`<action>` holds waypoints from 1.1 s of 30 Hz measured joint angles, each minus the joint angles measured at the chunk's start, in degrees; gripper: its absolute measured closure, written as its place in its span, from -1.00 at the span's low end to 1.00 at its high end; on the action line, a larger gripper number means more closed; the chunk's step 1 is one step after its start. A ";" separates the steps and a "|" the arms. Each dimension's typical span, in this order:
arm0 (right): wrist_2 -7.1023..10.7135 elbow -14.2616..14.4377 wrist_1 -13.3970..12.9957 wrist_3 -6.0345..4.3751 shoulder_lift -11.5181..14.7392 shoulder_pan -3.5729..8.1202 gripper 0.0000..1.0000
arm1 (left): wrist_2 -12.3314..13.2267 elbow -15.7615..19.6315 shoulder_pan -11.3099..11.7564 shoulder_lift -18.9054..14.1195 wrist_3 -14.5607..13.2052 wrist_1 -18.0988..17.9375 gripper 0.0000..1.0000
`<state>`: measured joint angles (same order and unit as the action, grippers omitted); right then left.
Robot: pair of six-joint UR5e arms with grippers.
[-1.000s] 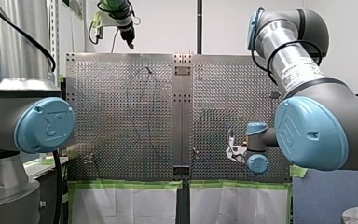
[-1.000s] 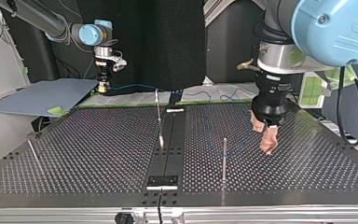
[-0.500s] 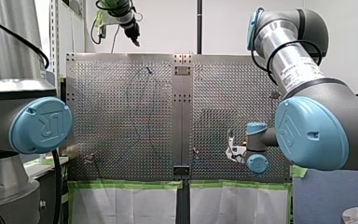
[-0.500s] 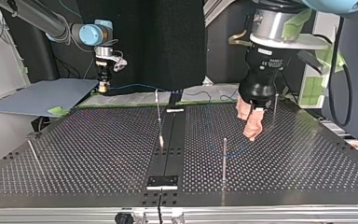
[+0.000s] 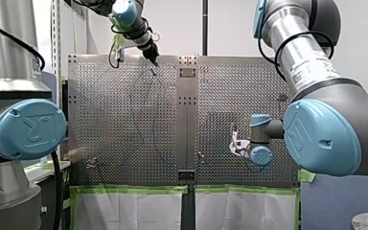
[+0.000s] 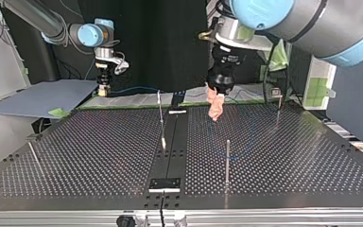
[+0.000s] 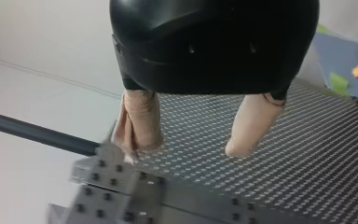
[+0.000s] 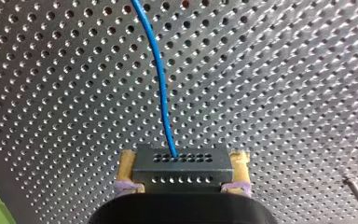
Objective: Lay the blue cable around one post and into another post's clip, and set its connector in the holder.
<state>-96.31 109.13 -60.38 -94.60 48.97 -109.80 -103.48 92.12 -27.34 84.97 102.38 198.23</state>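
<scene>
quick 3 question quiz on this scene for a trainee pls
1. True or false: my left gripper holds the cable.
2. What is my right gripper shut on? A) a post B) the connector C) nothing
3. Fill in: the cable's colour is ___.

Key: 1 false, its fingers are open and empty; 2 B; 3 blue.
</scene>
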 joint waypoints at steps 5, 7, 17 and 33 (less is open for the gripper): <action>-1.27 2.53 -0.80 -0.23 1.70 -0.80 1.00 | -2.68 2.70 -2.71 2.71 2.63 -2.74 -1.00; -1.47 3.61 -1.69 -0.32 1.87 -0.89 1.00 | -3.95 3.97 -3.98 3.97 3.89 -4.00 -1.00; -1.83 4.91 -2.68 -0.43 2.03 -0.89 1.00 | -9.75 9.77 -9.79 9.78 7.04 -9.82 -1.00; -0.74 4.94 -2.27 -0.21 2.09 -1.39 1.00 | -12.99 19.07 -19.08 19.08 13.06 -19.10 -1.00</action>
<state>-97.05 114.07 -62.65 -94.81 51.06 -111.19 -116.48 111.19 -46.43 104.05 115.44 179.13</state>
